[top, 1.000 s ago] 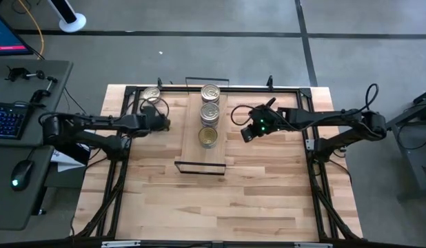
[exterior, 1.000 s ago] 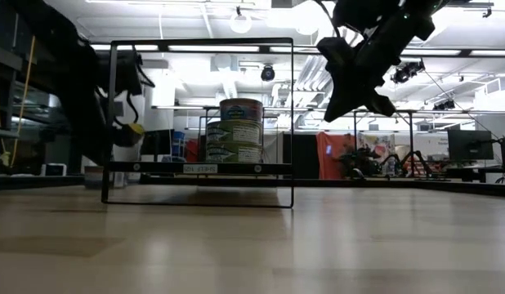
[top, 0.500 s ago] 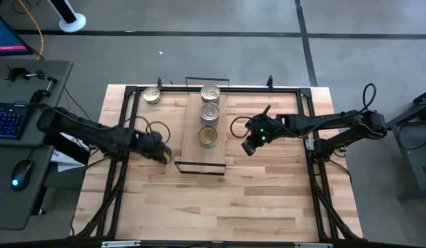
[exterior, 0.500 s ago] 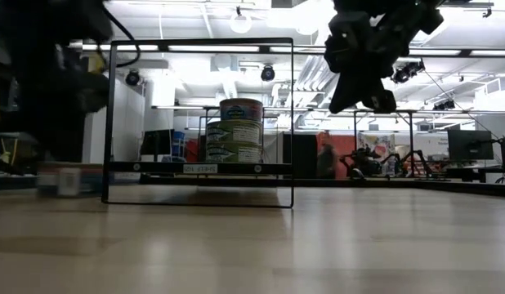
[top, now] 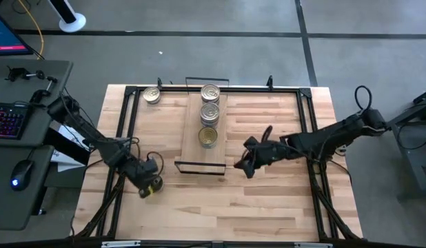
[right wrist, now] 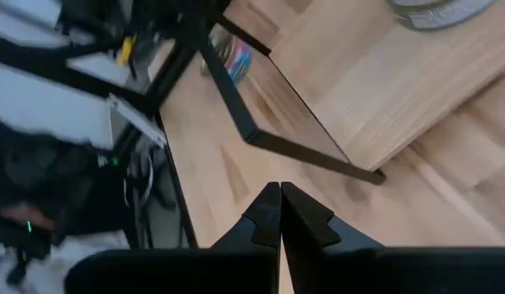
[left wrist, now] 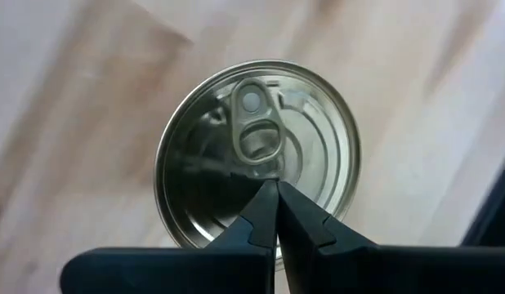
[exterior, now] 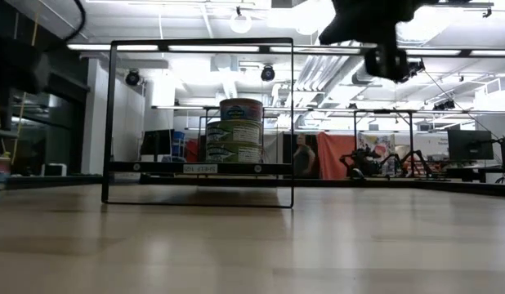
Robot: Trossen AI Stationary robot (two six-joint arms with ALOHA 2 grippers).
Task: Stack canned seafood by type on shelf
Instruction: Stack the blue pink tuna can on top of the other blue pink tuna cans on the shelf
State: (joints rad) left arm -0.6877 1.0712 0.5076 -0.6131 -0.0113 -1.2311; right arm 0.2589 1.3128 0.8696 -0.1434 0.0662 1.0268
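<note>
The left gripper (top: 149, 184) hangs low over the front-left of the table, fingers pinched together on the rim of a tin (left wrist: 256, 163) with a silver pull-tab lid; it is carrying the tin along. The right gripper (top: 246, 164) sits just off the shelf's (top: 191, 138) front right corner, also closed but empty. Three tin stacks (top: 209, 114) stand in a row on the shelf. One more tin (top: 151, 95) rests at the table's back-left.

A robotics lab: other robot rigs (exterior: 375, 159) and exposed ceiling ducts (exterior: 318, 69).
</note>
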